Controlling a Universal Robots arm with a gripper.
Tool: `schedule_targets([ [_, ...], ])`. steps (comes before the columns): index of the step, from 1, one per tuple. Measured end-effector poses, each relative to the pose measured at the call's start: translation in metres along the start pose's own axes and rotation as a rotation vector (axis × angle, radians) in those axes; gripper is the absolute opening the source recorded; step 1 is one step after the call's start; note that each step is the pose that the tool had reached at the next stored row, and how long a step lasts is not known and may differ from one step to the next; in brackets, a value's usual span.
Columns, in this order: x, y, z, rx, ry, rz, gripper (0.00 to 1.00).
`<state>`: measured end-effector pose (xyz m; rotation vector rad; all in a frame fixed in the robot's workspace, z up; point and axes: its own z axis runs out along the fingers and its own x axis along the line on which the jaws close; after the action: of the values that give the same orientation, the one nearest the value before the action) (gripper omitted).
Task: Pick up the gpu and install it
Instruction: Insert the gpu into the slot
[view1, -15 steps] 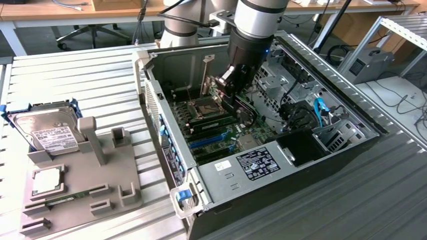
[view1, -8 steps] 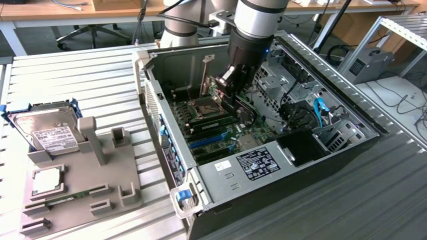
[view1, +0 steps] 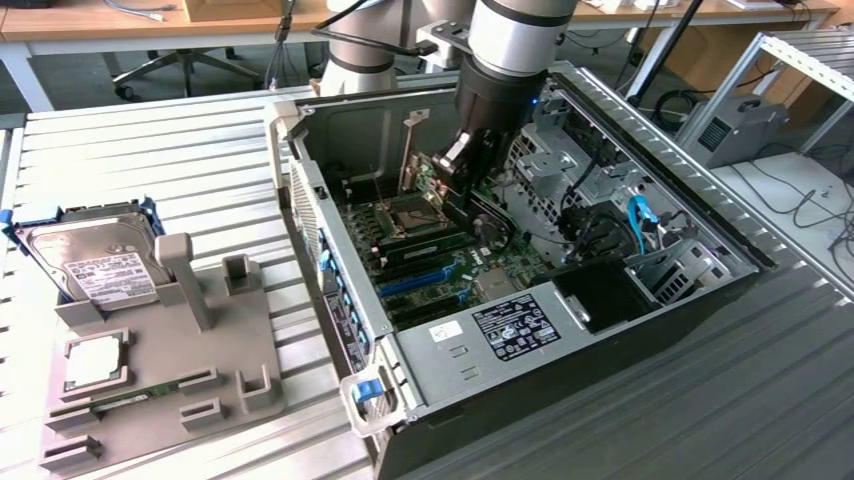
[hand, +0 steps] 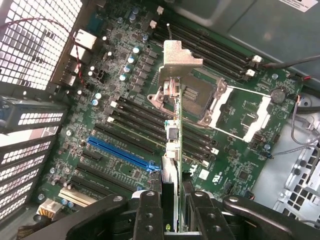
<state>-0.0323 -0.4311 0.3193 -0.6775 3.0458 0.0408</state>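
Observation:
My gripper (view1: 451, 172) is down inside the open computer case (view1: 534, 330), shut on the gpu (view1: 474, 215), a thin dark card held on edge. In the wrist view the gpu (hand: 178, 130) runs away from my gripper (hand: 176, 192) as a narrow green line, its pale metal bracket (hand: 180, 55) at the far end. Black fingers (hand: 150, 210) press on both sides of it. The card hangs over the motherboard (hand: 115, 100), above the processor socket (hand: 197, 97) and the black slots. A blue slot (hand: 122, 152) lies to one side of the card.
Case walls, a drive cage (view1: 667, 270) and cables (view1: 634, 225) surround the arm. On the metal table at the exterior view's left, a silver hard drive (view1: 94, 260) leans in a grey holder tray (view1: 160, 380) beside a small chip (view1: 96, 360) and a green memory stick (view1: 134, 392).

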Motion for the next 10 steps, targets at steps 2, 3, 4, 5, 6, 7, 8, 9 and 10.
schedule_targets([
  [2, 0.0000, 0.0000, 0.0000, -0.0001, 0.0001, -0.005, 0.26],
  [3, 0.0000, 0.0000, 0.0000, -0.0002, 0.0002, -0.008, 0.26],
  [4, 0.0000, 0.0000, 0.0000, -0.0003, 0.0002, -0.010, 0.26],
  [5, 0.0000, 0.0000, 0.0000, -0.0003, 0.0004, -0.013, 0.26],
  [6, 0.0000, 0.0000, 0.0000, -0.0004, 0.0004, -0.016, 0.26],
  [7, 0.0000, 0.0000, 0.0000, -0.0005, 0.0005, -0.019, 0.26],
  [8, 0.0000, 0.0000, 0.0000, -0.0005, 0.0005, -0.022, 0.26],
  [9, 0.0000, 0.0001, 0.0000, -0.0006, 0.0006, -0.025, 0.26],
  [10, 0.0000, 0.0001, -0.0001, -0.0007, 0.0007, -0.028, 0.26],
])
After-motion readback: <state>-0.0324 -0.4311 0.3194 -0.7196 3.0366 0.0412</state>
